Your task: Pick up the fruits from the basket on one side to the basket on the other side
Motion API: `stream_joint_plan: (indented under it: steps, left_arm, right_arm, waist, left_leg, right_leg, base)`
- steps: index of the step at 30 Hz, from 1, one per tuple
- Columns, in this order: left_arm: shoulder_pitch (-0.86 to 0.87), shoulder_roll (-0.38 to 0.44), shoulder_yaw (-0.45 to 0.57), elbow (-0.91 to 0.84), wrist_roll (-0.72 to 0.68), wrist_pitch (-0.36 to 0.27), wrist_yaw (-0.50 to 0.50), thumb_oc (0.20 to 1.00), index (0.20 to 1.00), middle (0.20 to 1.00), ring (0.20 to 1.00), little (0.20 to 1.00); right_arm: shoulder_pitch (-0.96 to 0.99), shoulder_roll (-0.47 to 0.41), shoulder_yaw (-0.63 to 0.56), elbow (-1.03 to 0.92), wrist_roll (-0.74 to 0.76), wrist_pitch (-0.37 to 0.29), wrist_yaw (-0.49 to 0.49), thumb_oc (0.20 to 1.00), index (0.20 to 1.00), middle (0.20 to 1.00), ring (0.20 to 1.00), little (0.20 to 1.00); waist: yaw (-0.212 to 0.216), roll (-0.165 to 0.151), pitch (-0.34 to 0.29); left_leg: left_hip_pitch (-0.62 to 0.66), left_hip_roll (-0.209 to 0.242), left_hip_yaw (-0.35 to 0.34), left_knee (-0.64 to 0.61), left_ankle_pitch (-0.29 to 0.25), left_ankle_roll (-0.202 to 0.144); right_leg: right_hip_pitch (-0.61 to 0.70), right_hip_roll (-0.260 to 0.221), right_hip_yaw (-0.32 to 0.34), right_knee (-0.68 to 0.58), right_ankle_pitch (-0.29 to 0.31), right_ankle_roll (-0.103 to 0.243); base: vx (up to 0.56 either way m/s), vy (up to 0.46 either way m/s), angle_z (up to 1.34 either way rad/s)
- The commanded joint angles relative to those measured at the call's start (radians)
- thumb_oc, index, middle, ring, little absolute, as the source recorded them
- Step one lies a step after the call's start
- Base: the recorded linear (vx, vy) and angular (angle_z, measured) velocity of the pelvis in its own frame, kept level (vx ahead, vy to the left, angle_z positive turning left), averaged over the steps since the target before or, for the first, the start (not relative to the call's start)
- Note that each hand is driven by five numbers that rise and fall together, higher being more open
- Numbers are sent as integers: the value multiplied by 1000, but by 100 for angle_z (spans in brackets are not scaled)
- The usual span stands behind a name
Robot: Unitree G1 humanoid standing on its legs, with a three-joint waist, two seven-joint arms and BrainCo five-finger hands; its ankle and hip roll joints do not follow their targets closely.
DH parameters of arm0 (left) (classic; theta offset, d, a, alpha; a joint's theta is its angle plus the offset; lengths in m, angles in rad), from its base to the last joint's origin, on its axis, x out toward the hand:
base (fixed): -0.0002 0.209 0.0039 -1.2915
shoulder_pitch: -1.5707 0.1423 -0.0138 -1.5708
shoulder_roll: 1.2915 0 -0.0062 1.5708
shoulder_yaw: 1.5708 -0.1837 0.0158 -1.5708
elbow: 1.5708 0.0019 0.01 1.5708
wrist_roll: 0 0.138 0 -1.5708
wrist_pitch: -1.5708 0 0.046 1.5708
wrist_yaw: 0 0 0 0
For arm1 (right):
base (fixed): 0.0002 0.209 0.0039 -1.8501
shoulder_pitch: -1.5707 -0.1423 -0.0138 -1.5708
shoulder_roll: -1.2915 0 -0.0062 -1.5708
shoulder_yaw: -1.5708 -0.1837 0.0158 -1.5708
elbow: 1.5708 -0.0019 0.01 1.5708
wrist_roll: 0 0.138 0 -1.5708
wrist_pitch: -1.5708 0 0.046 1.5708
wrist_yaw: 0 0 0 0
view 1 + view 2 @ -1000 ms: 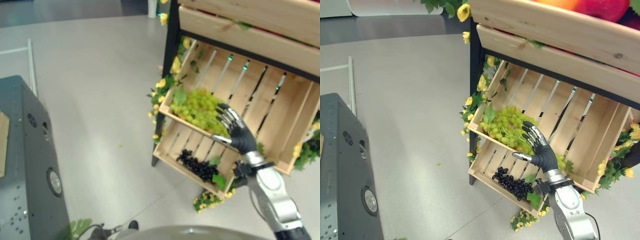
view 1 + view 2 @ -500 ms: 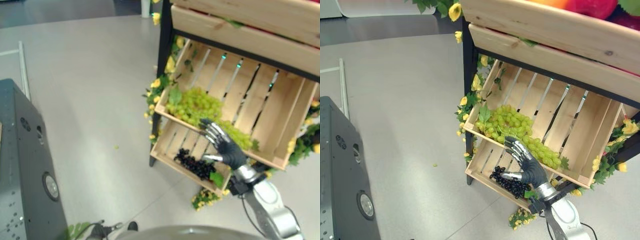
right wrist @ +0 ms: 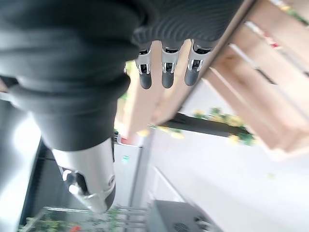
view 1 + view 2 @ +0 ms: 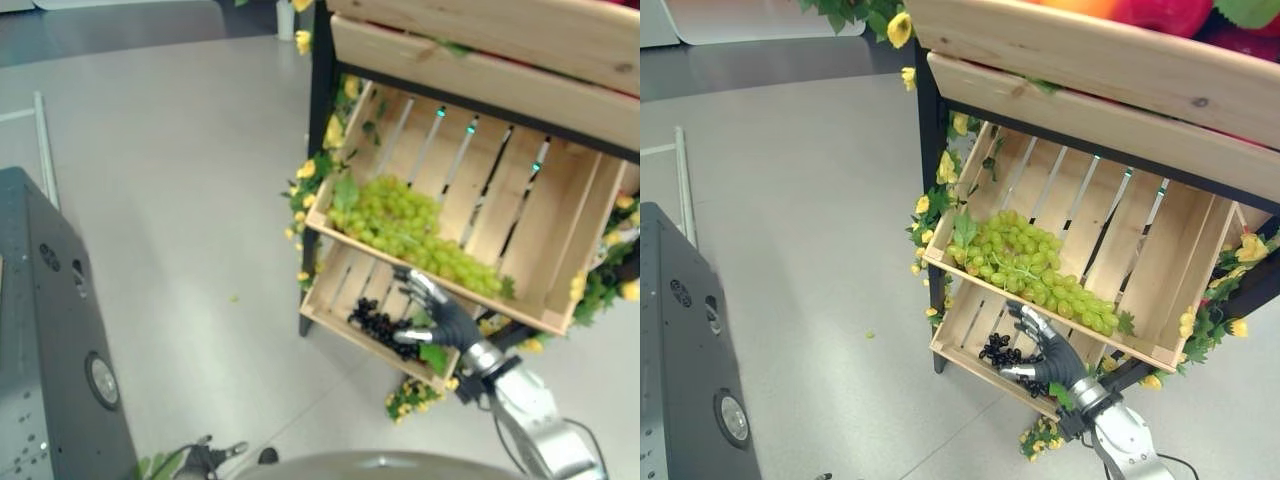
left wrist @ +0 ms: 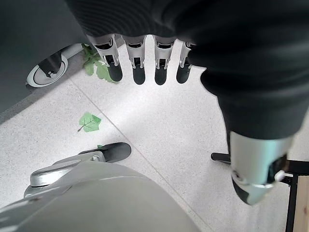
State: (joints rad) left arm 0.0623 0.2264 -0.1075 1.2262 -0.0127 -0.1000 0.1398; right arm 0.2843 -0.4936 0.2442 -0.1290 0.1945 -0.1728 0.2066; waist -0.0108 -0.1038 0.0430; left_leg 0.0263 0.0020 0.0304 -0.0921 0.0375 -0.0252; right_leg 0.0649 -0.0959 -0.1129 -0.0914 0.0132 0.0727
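- Left eye view: a bunch of black grapes (image 4: pixel 382 327) lies in the lower wooden crate (image 4: pixel 330 312), toward the crate's front edge, with a green leaf (image 4: pixel 434 357) at its right end.
- The right hand (image 4: pixel 437 317) is in front of that lower crate, just above and right of the black grapes; its fingers are spread and nearly straight, the thumb held apart and pointing toward the bunch. Whether a fingertip touches the grapes cannot be told; nothing is grasped.
- In the right wrist view the same hand's fingers (image 3: pixel 166 67) hang loose in a row in front of wooden slats, holding nothing.
- Green grapes (image 4: pixel 1026 266) lie in a long bunch in the upper wooden crate (image 4: pixel 1150 255), along its front board, directly above the right hand. A green leaf sits at each end of the bunch.
- Both crates are tilted forward on a black stand (image 4: pixel 319 120), which is trimmed with yellow flowers (image 4: pixel 305 169) and green foliage down its left post and by its feet.
- Above, a higher wooden shelf (image 4: pixel 1060 45) carries red and orange fruit (image 4: pixel 1130 12), seen at the top of the right eye view.
- The left hand (image 5: pixel 145 58) shows in the left wrist view with fingers relaxed and empty, hanging over the pale floor (image 5: pixel 159 125), where a loose green leaf (image 5: pixel 89 122) lies.
- A grey metal cabinet (image 4: pixel 55 340) stands at the left, well apart from the crates.
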Motion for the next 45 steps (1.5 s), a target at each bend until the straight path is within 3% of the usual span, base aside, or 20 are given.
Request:
stream_joint_plan:
  steps: [1, 7, 8, 18, 29, 31, 32, 33, 37, 45]
  left_arm:
    - [-65, -57, -54, 56, 29, -30, 9, 1000, 1000, 1000, 1000, 1000]
    - [-58, -61, -63, 55, 26, -31, 7, 1000, 1000, 1000, 1000, 1000]
    - [-54, -63, -70, 53, 23, -31, 6, 1000, 1000, 1000, 1000, 1000]
    - [-33, -58, -95, 50, 17, -31, -5, 1000, 1000, 1000, 1000, 1000]
    - [-30, -45, -92, 59, -4, -26, -23, 1000, 1000, 1000, 1000, 1000]
    - [-47, -37, -95, 59, -11, -24, -26, 1000, 1000, 1000, 1000, 1000]
    - [-70, -28, -107, 67, -7, -20, -26, 1000, 1000, 1000, 1000, 1000]
    - [-70, -28, -107, 68, -7, -20, -26, 1000, 1000, 1000, 1000, 1000]
    - [-104, -26, -137, 81, 11, -16, -33, 1000, 1000, 1000, 1000, 1000]
    - [-91, -57, -122, 81, -48, -14, -41, 1000, 1000, 1000, 1000, 1000]
  right_arm:
    - [-44, -27, 26, 13, -75, -41, -35, 1000, 1000, 1000, 1000, 1000]
    - [-68, -1, 65, 212, -165, -24, -67, 1000, 1000, 1000, 1000, 1000]
    - [-83, 23, 82, 336, -195, -10, -90, 1000, 1000, 1000, 1000, 1000]
    - [-161, 128, 104, 804, -267, 42, -173, 1000, 1000, 1000, 1000, 1000]
    - [-222, 184, 73, 1089, -260, 75, -220, 1000, 1000, 1000, 1000, 1000]
    - [-237, 186, 60, 1124, -247, 79, -230, 1000, 1000, 1000, 1000, 1000]
    - [-252, 201, 46, 1207, -229, 83, -246, 1000, 1000, 1000, 1000, 1000]
    - [-253, 202, 46, 1209, -229, 81, -246, 1000, 1000, 1000, 1000, 1000]
    - [-275, 222, 18, 1352, -179, 94, -266, 1000, 1000, 1000, 1000, 1000]
    - [-280, 204, -9, 1408, -169, 106, -279, 1000, 1000, 1000, 1000, 1000]
  waist:
    - [16, 9, 1]
    - [19, 13, 2]
    - [20, 16, 0]
    - [29, 29, -1]
    - [43, 45, -5]
    - [39, 53, 9]
    - [26, 61, 15]
    - [26, 60, 15]
    - [4, 80, 15]
    - [26, 96, 47]
  left_leg:
    - [-1, -9, -24, 6, -83, 16]
    - [-1, -14, -25, 6, -84, 18]
    - [-1, -16, -26, 6, -84, 19]
    - [-2, -20, -29, 6, -81, 21]
    - [-5, -19, -49, 6, -71, 16]
    - [-21, -17, -63, 11, -59, 16]
    - [-42, -19, -93, 12, -43, 19]
    - [-42, -19, -93, 13, -44, 19]
    - [-65, -35, -220, 29, -11, 21]
    - [-129, -16, -292, 131, 2, -27]
  right_leg:
    - [-24, -75, 13, 31, -15, 92]
    - [-24, -76, 13, 31, -14, 93]
    - [-24, -76, 12, 32, -14, 93]
    - [-23, -77, 5, 32, -12, 93]
    - [-18, -68, -12, 48, -29, 81]
    - [-44, -57, 22, 102, -46, 73]
    - [-73, -17, 121, 145, -74, 68]
    - [-75, -17, 122, 149, -77, 68]
    - [-72, 110, 396, 234, -154, 19]
    - [-16, 128, 329, 135, -128, -19]
  base:
    - [0, 0, 0]
    - [0, 0, 0]
    - [0, 0, 0]
    - [0, 0, 0]
    - [-7, -17, 1]
    - [-102, -44, 10]
    - [-60, -34, 25]
    - [-75, -51, 42]
    - [3, -100, 93]
    - [-84, -238, 69]
